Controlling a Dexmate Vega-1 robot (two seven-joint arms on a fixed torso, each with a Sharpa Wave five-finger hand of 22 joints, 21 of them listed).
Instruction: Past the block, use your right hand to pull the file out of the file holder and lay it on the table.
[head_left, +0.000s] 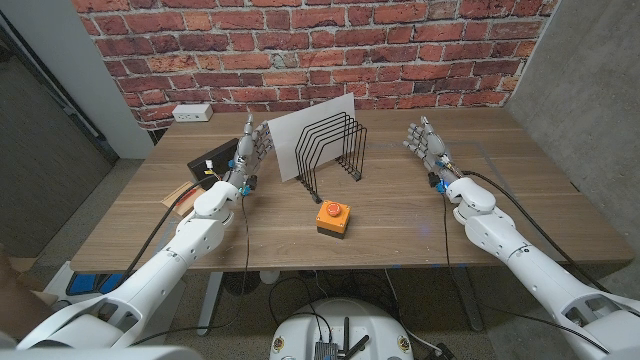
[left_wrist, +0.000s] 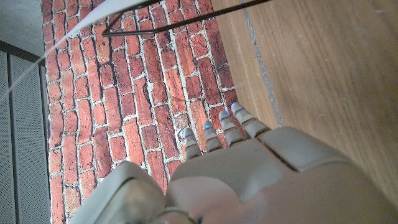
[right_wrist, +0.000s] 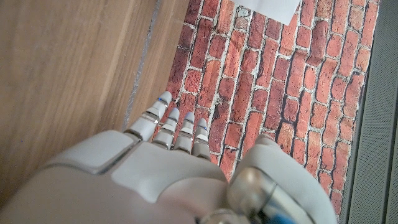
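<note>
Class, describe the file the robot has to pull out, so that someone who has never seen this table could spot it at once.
Start at the wooden table before the brick wall. Near its middle stands a black wire file holder, behind an orange-topped block. The file is the flat white sheet leaning in the holder's back slot, the only white thing among the black wires.

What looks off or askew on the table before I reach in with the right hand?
Nothing is spilled or broken. The white file leans in the back slot of the black wire file holder, as expected. The orange block sits in front of it. Both the left hand and right hand are empty.
</note>
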